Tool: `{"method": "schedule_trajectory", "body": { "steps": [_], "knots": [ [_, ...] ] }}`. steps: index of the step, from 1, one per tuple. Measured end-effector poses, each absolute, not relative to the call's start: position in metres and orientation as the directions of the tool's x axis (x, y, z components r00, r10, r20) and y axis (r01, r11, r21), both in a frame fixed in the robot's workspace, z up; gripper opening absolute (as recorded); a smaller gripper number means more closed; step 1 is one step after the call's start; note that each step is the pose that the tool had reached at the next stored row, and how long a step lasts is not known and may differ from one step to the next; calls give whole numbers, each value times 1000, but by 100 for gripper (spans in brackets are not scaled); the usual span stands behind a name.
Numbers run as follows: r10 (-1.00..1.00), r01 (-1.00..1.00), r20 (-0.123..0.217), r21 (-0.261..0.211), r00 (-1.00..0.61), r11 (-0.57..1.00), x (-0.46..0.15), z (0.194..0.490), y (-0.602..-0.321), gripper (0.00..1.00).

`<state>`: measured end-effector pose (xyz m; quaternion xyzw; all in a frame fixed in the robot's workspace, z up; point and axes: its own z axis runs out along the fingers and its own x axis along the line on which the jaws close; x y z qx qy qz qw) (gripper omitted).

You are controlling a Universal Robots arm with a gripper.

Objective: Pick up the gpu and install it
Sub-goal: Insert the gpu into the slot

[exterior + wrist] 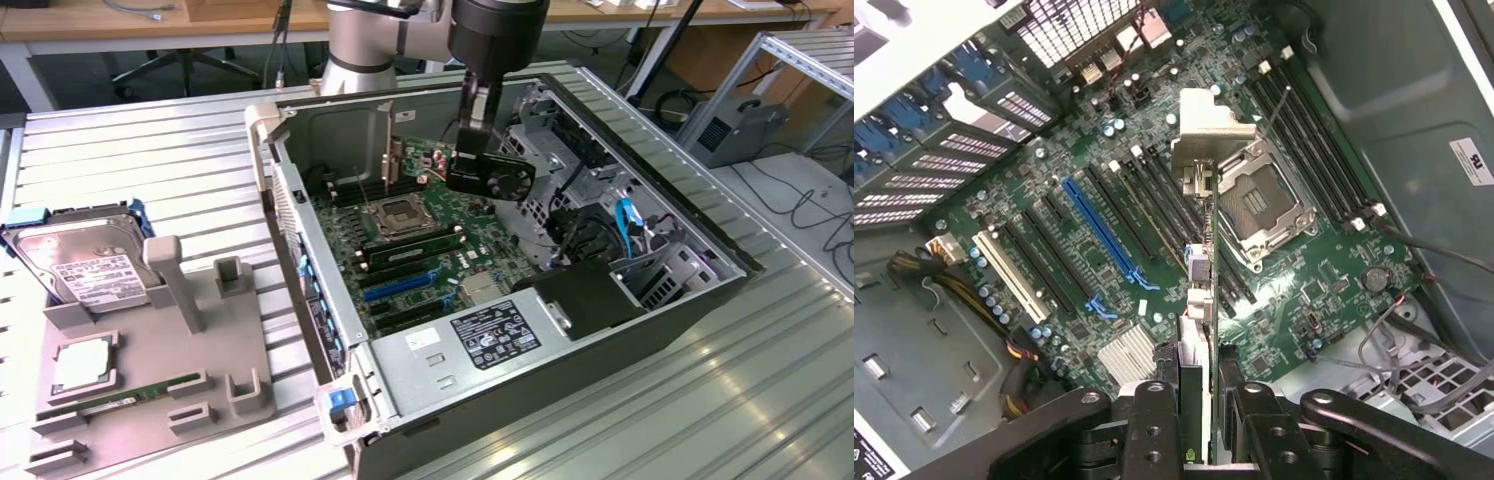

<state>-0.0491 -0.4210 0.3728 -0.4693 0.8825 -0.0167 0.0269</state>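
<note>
GPU [497, 176] hangs in the exterior view clamped by the end effector [470, 140] above the open computer case [694, 290], lifted but not yet seated. Wrist view: the card [1199, 290], held edge-on, hovers over the motherboard [1324, 290], near the blue slot [1099, 230].

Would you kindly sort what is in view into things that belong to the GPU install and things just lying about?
In use:
- GPU, held in the end effector
- motherboard with its blue slot
- PC case

Lying about:
- hard drive
- grey tray
- CPU
- RAM stick
</note>
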Motion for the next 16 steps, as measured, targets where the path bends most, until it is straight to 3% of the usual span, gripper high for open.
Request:
{"method": "schedule_trajectory", "body": {
  "steps": [16],
  "knots": [
    [-845, -843, -32, -55, -534, 535, -49, 373, -421, 26]
  ]
}}
